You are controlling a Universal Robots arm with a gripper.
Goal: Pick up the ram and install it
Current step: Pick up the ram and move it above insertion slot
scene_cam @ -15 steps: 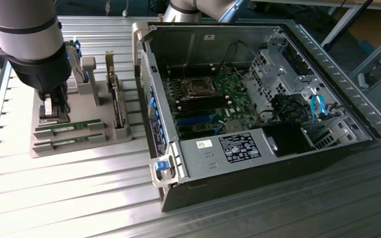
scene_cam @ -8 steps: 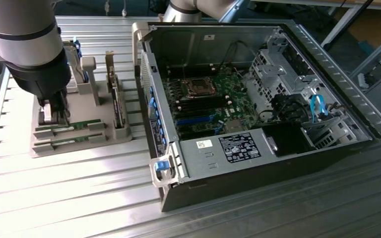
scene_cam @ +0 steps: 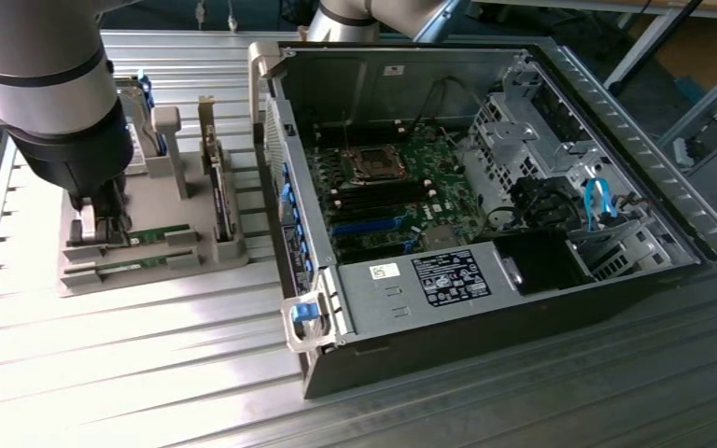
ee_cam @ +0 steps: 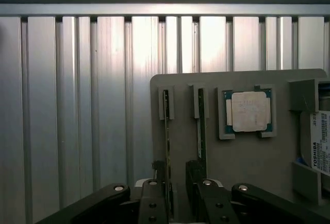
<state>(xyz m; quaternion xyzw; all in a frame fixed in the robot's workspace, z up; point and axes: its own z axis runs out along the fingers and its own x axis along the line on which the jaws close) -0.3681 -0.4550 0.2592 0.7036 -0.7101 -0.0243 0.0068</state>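
The claw (ee_cam: 178,185) hangs spread open, low over the gray holder (ee_cam: 247,167), close by the ram (ee_cam: 166,126) standing on edge.

The arm (scene_cam: 66,103) points straight down, its claw (scene_cam: 102,224) hanging low with fingers (ee_cam: 161,198) spread apart.

Tabletop (scene_cam: 147,373): ribbed bare metal, brushed, catching bright glare. Holder (ee_cam: 247,167): matt grey plastic, smooth. Ram (ee_cam: 166,126): thin green circuit board, seen edge-on, dark and dull. Processor (ee_cam: 250,110): pale, dull silvery metal lid on a green board. Hard drive (ee_cam: 320,141): white printed label, paper-like, slightly shiny. Computer case (scene_cam: 372,84): bare grey sheet metal inside, matt black outside. Pincer (ee_cam: 177,185): matt black, with small bright metal screw heads. Arm (scene_cam: 41,56): smooth grey shell with a black band.
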